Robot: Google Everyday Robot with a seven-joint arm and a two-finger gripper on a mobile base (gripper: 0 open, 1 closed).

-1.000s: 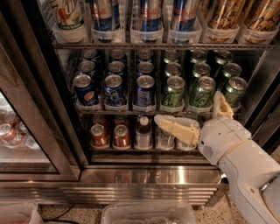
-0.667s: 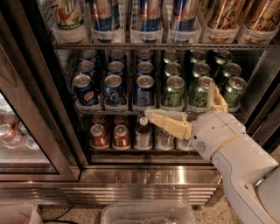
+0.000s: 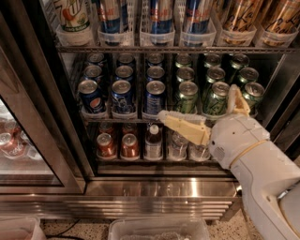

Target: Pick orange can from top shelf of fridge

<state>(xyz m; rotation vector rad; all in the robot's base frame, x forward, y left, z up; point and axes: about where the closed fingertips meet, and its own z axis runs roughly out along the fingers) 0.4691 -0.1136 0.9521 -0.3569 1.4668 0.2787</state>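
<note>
judging from how things lie, the pick is barely begun; the orange can (image 3: 238, 14) is seen in a clear tray towards the right end of the top shelf (image 3: 140, 48), untouched, with a second like can (image 3: 281, 16) just beside it; only their lower parts are shown, the lids being cut off by the picture's edge. the gripper (image 3: 198, 102) is held well below that rack, in front of the green cans (image 3: 187, 96) of the middle shelf; its fingers are spread wide, one pointing left and one pointing up, and nothing is pinched between them. the fridge (image 3: 159, 187) appears to be open, its glass door (image 3: 23, 140) swung aside to the right. nearly everything is judged to be left: the gripper is to be raised to the top shelf, brought around the orange can, pressed onto it, and the can lifted clear of its tray.
</note>
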